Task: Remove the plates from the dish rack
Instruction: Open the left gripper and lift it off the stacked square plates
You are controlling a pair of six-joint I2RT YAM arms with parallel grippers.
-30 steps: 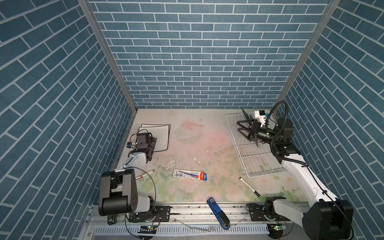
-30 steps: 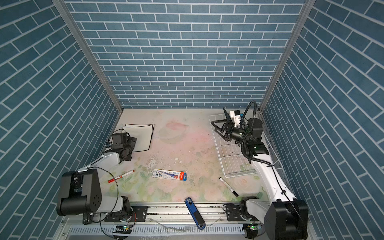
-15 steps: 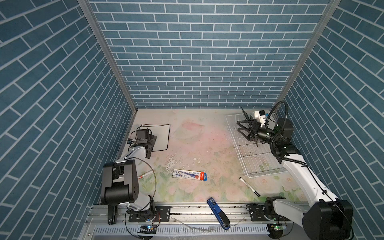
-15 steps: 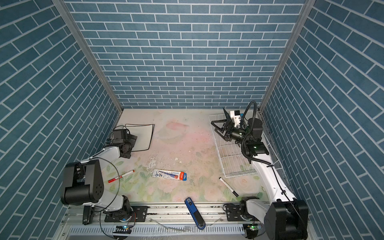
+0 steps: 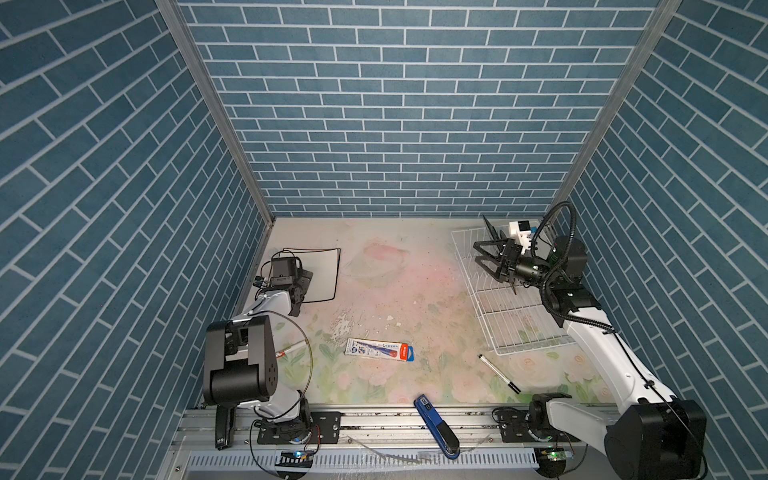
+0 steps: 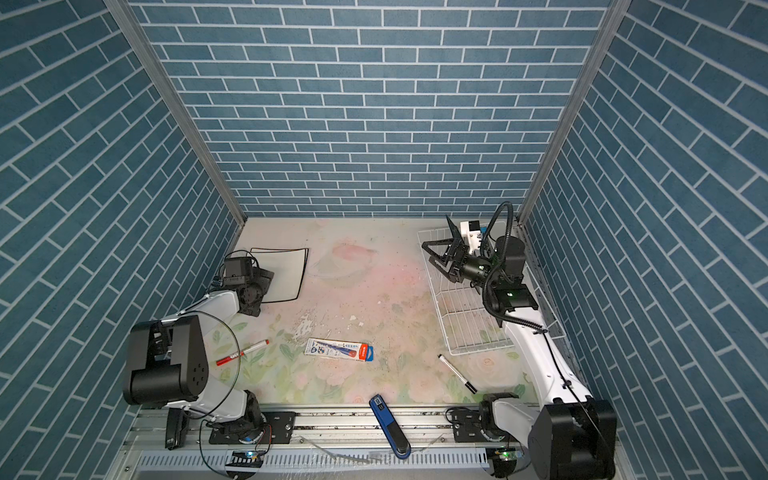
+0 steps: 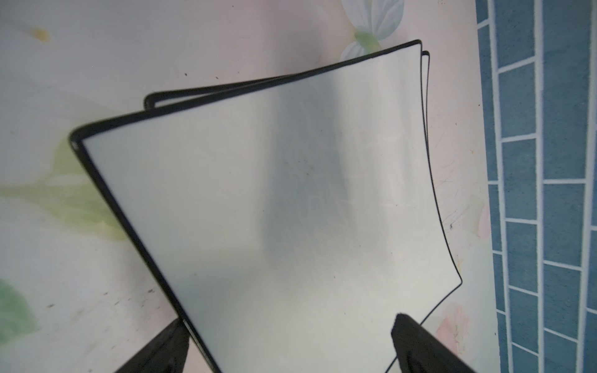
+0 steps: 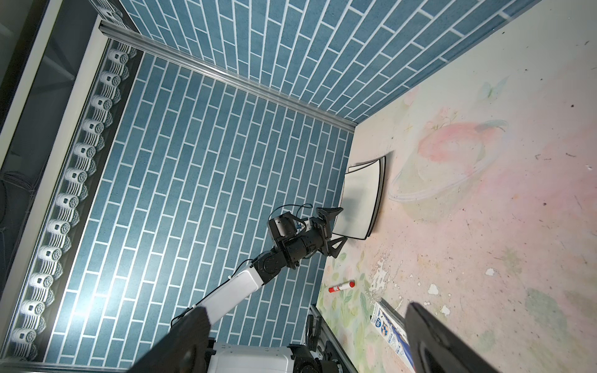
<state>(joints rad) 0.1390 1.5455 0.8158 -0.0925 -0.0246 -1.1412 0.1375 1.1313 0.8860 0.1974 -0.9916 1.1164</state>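
Two stacked square plates [image 7: 274, 193] lie flat at the far left of the table [image 5: 395, 291], their near edge between the wide-spread jaws of the left gripper [image 7: 287, 321]. The right gripper [image 5: 476, 251], wide too, hovers above the dish rack [image 5: 498, 320].

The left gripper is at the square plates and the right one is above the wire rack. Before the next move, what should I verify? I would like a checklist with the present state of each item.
1. Left gripper open: ok, jaws wide apart.
2. Left gripper clear of the stack of two square white plates with thin black rims: not ok, the top plate's edge lies between the fingers.
3. Stack neat: not ok, the top plate sits askew on the lower one.
4. Right gripper open: ok, above the white wire dish rack.
5. Rack emptied: cannot tell; a dark slanted thing shows at its far end.
6. Black marker pen clear of the rack: ok, it lies apart from the rack, by its near corner.
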